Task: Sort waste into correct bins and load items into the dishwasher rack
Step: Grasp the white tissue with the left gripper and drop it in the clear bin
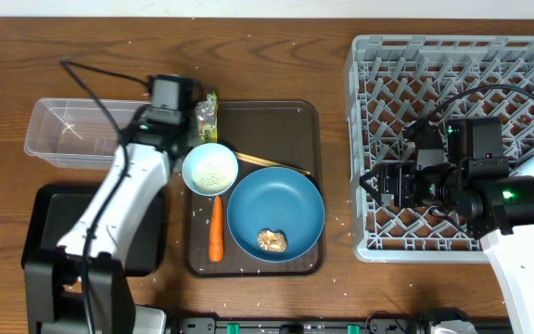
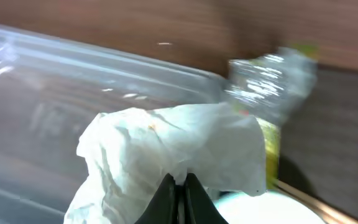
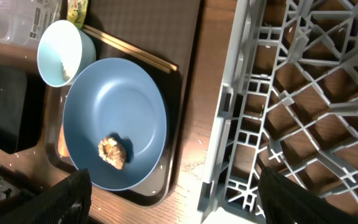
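White crumpled paper (image 2: 166,146) is pinched in my left claw (image 2: 179,186), its tips pressed together on it, near the clear rectangular plastic tub (image 2: 42,93). My right claw (image 3: 176,190) hangs spread over the light-grey lattice dishwasher rack (image 3: 278,93), near its left edge.

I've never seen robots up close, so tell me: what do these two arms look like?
Both arms have white shells and black joints. The left arm trails a thin black cable. The right arm carries a small green light. Their fingers are black and tapered.
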